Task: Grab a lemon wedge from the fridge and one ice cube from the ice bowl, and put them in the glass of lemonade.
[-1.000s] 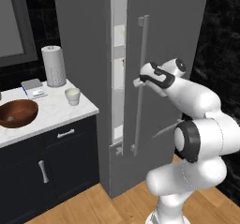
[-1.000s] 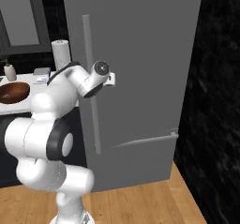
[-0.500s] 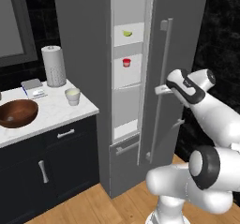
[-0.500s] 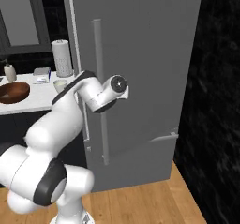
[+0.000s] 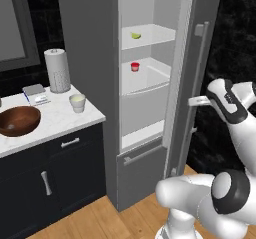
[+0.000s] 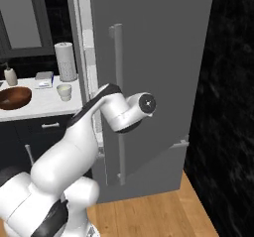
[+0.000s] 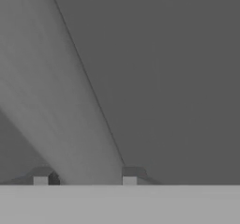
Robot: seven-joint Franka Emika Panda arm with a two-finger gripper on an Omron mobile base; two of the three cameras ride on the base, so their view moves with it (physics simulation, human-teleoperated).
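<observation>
The grey fridge stands with its door swung wide, white shelves showing. A tiny yellow-green lemon wedge lies on the upper shelf. My gripper is at the door's long bar handle, to the right of the opening. In the hand view the handle runs between the fingertips of the gripper, which is shut on it. On the counter to the left sit the reddish-brown ice bowl and the off-white glass of lemonade.
A small red cup stands on the middle fridge shelf. A paper towel roll and a small grey box sit at the back of the white counter. A soap bottle stands by the bowl. Dark wall lies right of the door.
The fridge door has swung from a narrow gap to wide open, with my gripper on its handle travelling right with it. The shelves, lemon wedge and red cup came into sight.
</observation>
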